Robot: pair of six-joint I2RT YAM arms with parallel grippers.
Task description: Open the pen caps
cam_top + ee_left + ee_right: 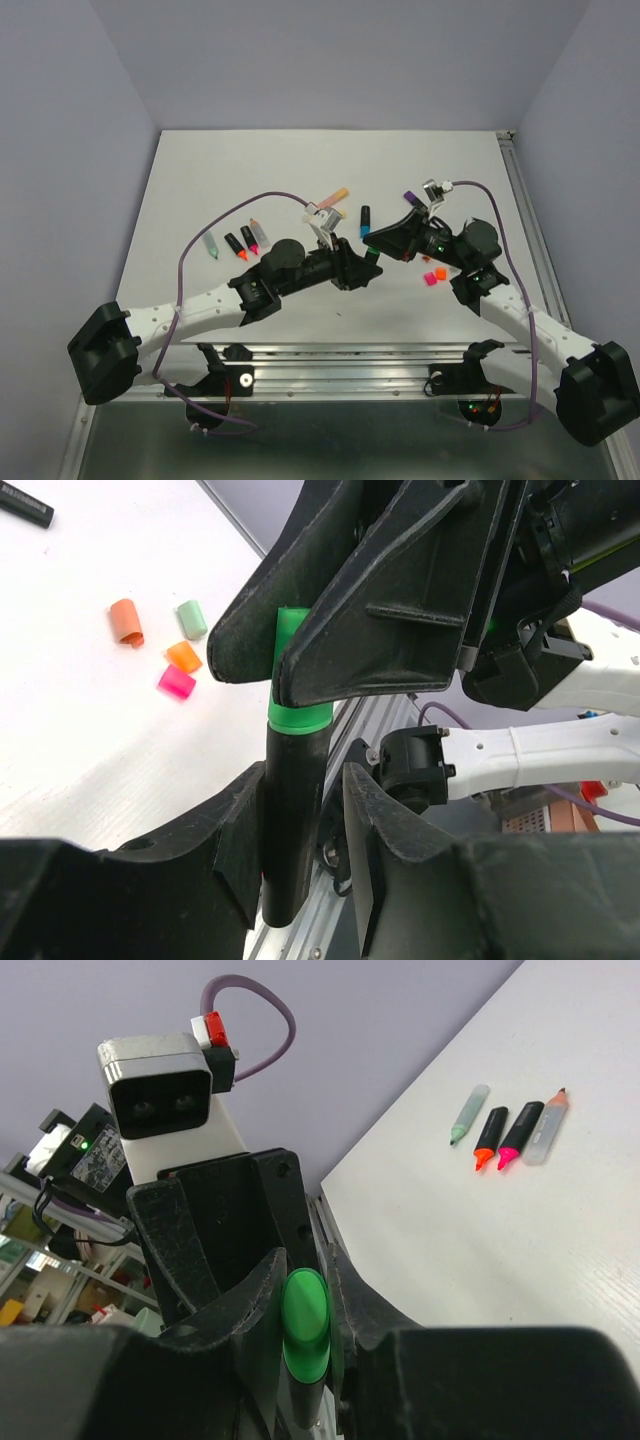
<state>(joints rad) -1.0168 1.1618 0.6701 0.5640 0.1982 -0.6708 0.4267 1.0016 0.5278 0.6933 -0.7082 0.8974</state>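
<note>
- The green cap [300, 718] sits on the end of a black marker barrel [292, 820], held up off the table [80, 740] between the two arms.
- The right tool [303, 1282] is clamped shut on the green cap.
- The left tool [305, 780] straddles the barrel. One finger touches it and a sliver of gap shows at the other, so I cannot tell whether its grip is firm.
- The marker's long axis runs straight from tool to tool, cap end towards the right. The cap should therefore come off by pulling apart along that line.
</note>
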